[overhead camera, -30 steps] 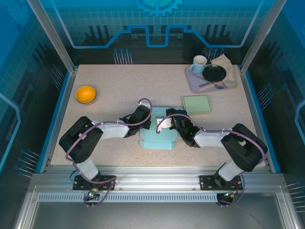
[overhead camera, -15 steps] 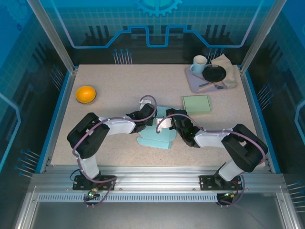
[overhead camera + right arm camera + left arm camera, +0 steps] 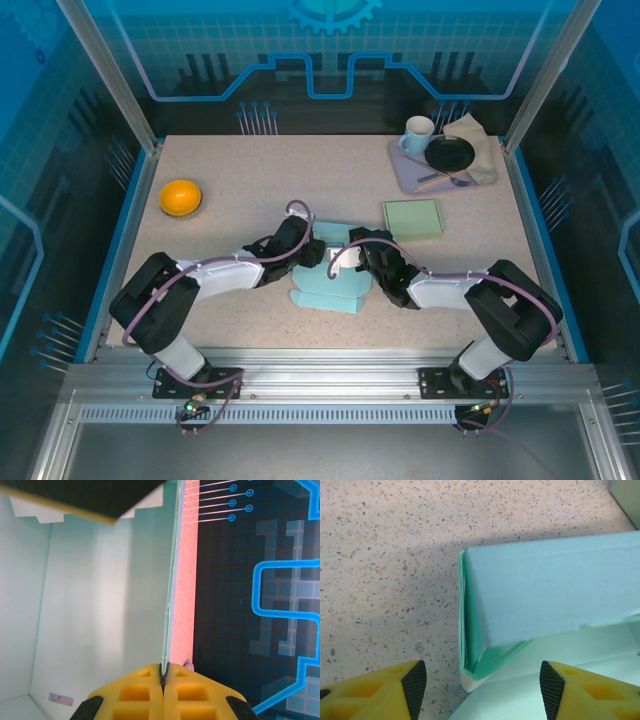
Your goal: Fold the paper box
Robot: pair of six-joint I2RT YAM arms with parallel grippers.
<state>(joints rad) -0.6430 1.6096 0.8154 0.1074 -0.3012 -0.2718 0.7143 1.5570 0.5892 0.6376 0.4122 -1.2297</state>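
The light teal paper box point(image 3: 330, 287) lies partly folded at the table's middle, one wall raised at its far side. My left gripper point(image 3: 312, 252) hovers at the box's left end. In the left wrist view its fingers point(image 3: 415, 682) stand open on either side of the box's folded corner point(image 3: 472, 672), touching nothing. My right gripper point(image 3: 346, 256) is at the raised wall from the right. In the right wrist view it point(image 3: 163, 672) is shut on the thin upright edge of the box wall point(image 3: 170, 595), with the box's pale inside point(image 3: 100, 605) to the left.
An orange bowl point(image 3: 181, 196) sits at the left. A flat green box point(image 3: 412, 217) lies just right of the teal one. At the back right a grey tray point(image 3: 404, 170) carries a mug point(image 3: 418, 131), a black plate point(image 3: 449, 153) and a cloth.
My left gripper has opened and let go of the box's left end, rising slightly. The box has settled back square. The right gripper keeps its grip.
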